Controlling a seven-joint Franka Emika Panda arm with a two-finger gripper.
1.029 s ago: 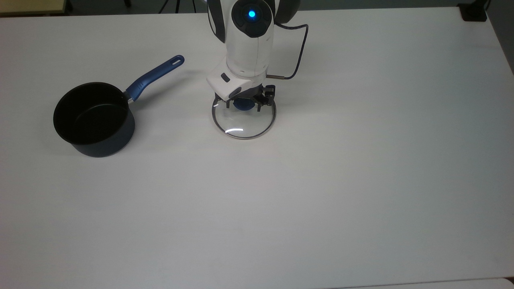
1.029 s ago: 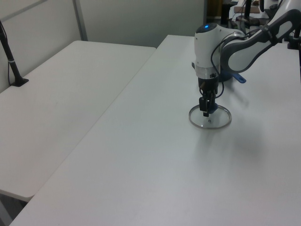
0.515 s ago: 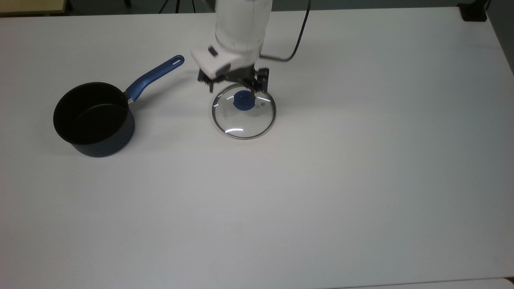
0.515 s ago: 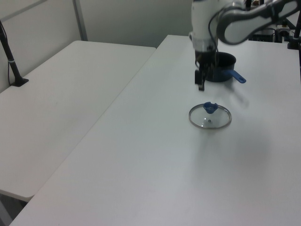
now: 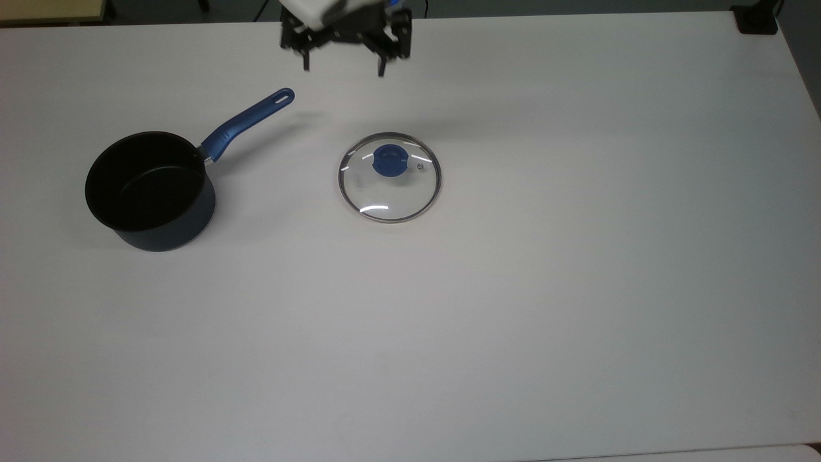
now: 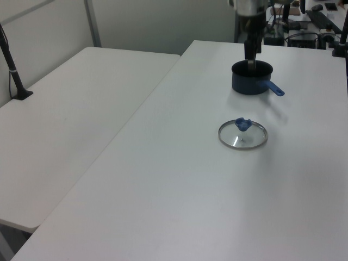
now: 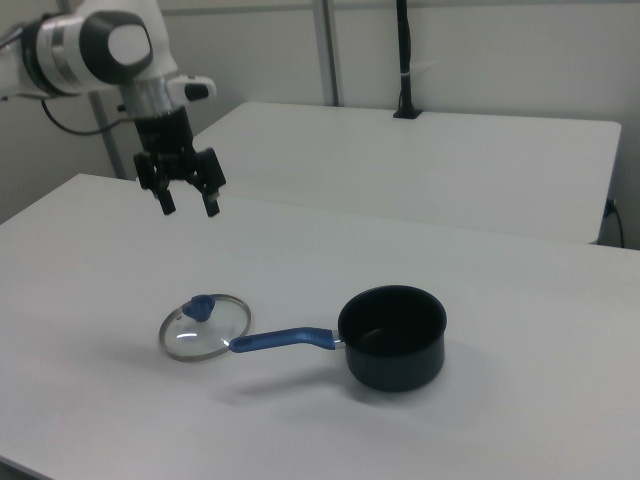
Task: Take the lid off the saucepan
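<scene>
Lid and saucepan, the pair at issue: the two lie apart on the white worktop (image 5: 577, 289), so by my reading the removal itself is done and what remains is a clean retreat.
Worktop: broad, white and flat; it carries both things, and a second white table stands beside it in the left view.
Saucepan (image 5: 151, 190): dark navy, black inside, upright and uncovered, toward the top view's left; its long blue handle points up and toward the top view's right, the slotted tip ending short of the lid.
Lid (image 5: 389, 177): clear glass with a thin metal rim, lying flat on the worktop, knob up, well apart from the pan's body. In the right view it lies at the pan's left, just beyond the handle tip.
Tool (image 5: 343, 64): raised high above the worktop at the far edge in the top view, fingers spread apart and holding nothing — clear of both lid and pan.
Knob (image 5: 389, 160): blue, round, set off-centre on the glass as the top view shows it, with a small steam vent just beside it.
Doing the step well: I judge that the arm should go on rising straight — no sideways sweep over the handle — so that nothing nudges the glass, which would slide easily on so smooth a surface.
</scene>
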